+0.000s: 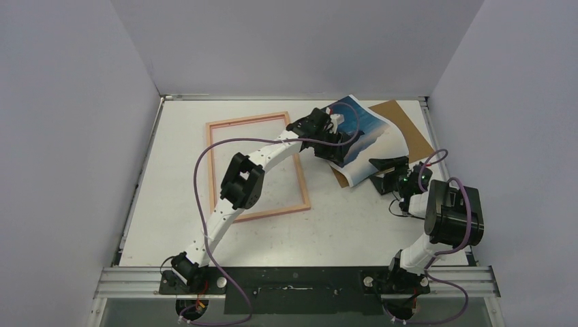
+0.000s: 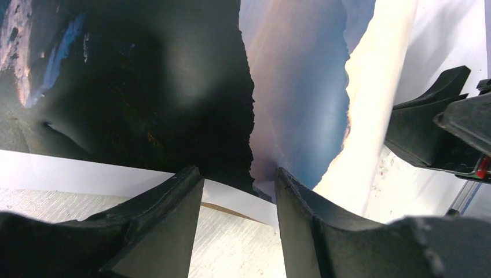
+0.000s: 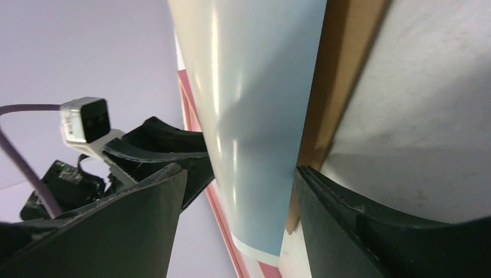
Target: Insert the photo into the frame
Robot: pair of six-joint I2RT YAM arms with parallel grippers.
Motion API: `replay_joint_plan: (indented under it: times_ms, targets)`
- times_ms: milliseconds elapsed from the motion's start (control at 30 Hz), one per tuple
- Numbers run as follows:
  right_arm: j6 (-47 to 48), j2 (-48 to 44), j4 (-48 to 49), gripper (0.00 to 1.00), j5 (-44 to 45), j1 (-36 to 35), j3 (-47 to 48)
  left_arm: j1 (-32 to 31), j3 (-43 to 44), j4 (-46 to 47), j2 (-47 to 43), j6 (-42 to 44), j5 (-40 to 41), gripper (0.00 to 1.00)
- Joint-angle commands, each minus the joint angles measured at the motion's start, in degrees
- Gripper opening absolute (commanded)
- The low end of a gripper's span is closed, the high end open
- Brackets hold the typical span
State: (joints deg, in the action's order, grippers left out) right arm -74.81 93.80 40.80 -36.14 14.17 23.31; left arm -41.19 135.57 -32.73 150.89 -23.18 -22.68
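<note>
The left claw (image 2: 238, 174) is spread, its tips at the photo's (image 1: 361, 139) white border. The right claw (image 3: 241, 169), also spread, straddles its curled near edge. The photo arches over a brown board (image 1: 409, 129), right of the frame (image 1: 245, 120) and apart from it (frame flat on the counter (image 1: 341, 225)). Best to clench on the border first, then carry it over level.

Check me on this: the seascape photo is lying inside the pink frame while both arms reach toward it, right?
Not quite. The photo is not inside the frame; it sits to the frame's right, partly over the brown board, as the top external view shows. The rest is right.
</note>
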Motion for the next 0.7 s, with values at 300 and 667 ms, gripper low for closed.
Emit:
replay_joint_plan:
  times_ms: [300,667]
  targets:
    - [7.91,-6.95,-2.56,0.75,-1.39,-1.71,2.57,0.36,1.07,-9.0,5.43,1.46,2.4,0.48]
    - [10.59,-7.73,-12.42,0.55,1.45,-2.57,4.65,0.64,1.57,-9.19,5.51,1.14,2.02,0.48]
